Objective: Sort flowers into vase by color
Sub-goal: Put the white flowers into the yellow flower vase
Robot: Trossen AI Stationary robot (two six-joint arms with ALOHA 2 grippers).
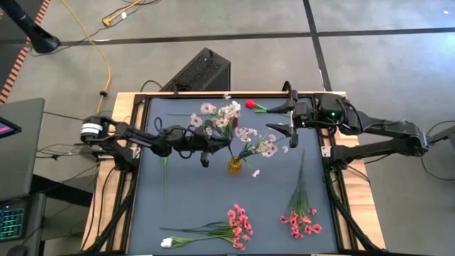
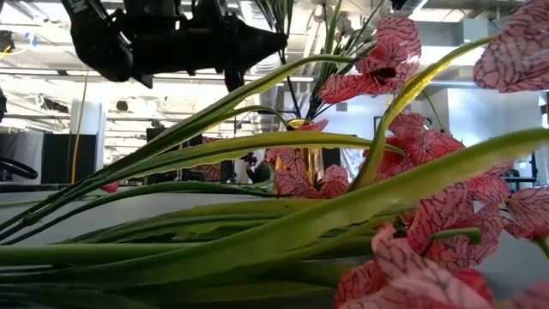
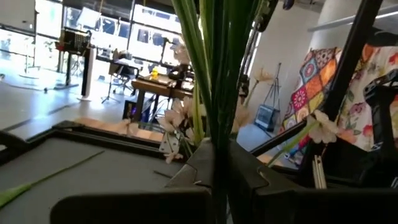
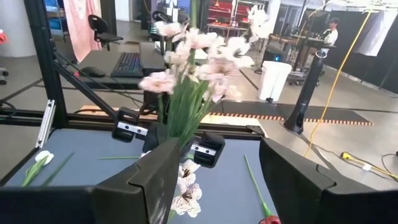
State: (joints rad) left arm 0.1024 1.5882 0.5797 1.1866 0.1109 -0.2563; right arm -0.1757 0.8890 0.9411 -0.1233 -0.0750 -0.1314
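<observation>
Left claw clamped on pale spray, frame centre, beside vase. Lower stems straight into neck. Right claw open.

Honestly there's nothing readable anywhere in these shots — no labels, brand names, numbers or signs that I can make out on the arms, the table or the gear in the room behind. The lit screen at the left edge of the high view and the keyboard below it show only coloured glow, no legible characters.
</observation>
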